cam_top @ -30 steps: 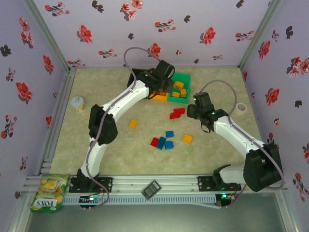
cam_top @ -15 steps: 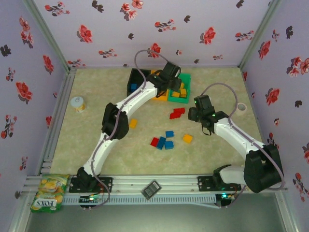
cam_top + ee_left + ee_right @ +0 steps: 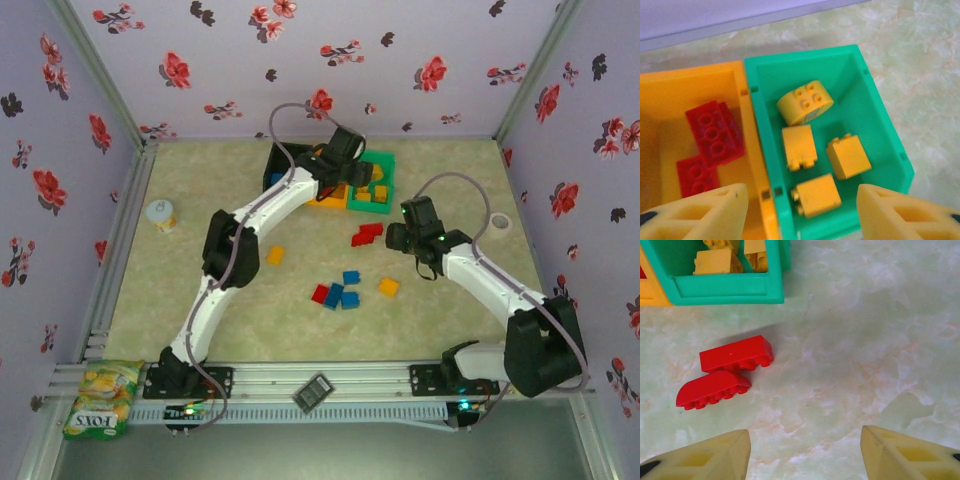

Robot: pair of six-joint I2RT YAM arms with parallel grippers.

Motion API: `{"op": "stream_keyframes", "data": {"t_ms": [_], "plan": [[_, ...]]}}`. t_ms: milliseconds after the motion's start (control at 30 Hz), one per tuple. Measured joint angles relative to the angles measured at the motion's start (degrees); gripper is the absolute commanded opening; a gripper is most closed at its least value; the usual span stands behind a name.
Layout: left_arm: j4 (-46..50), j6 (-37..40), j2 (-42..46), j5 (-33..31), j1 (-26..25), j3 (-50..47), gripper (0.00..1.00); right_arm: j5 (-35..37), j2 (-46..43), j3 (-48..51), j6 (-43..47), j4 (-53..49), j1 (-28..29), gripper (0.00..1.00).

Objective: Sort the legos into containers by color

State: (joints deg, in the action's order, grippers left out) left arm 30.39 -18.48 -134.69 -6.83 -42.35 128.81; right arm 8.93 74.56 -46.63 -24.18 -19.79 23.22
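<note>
Left claw opened; black bin partly hidden.

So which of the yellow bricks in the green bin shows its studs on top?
The rounded brick at the far end of the green bin: four studs face the camera. The other three are boxy, studs pointing sideways.

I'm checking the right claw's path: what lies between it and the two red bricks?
The stretch is bare tabletop between the right claw and the two red bricks, seen in the right wrist view.
</note>
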Motion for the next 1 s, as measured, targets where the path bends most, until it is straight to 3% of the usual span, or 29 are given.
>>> {"op": "stream_keyframes", "data": {"t_ms": [433, 600, 1000], "plan": [[-0.9, -3.5, 28.1, -3.0, 0.0, -27.8, 0.63, 0.2, 15.0, -3.4, -1.3, 5.4, 8.1, 0.75], [-0.7, -4.2, 31.1, -4.7, 0.3, -33.5, 0.63, 0.5, 18.8, -6.4, -0.6, 5.7, 9.2, 0.79], [-0.8, -4.8, 32.3, -6.1, 0.6, -34.1, 0.63, 0.5, 25.1, -11.6, 1.5, 6.1, 10.1, 0.83]]}}
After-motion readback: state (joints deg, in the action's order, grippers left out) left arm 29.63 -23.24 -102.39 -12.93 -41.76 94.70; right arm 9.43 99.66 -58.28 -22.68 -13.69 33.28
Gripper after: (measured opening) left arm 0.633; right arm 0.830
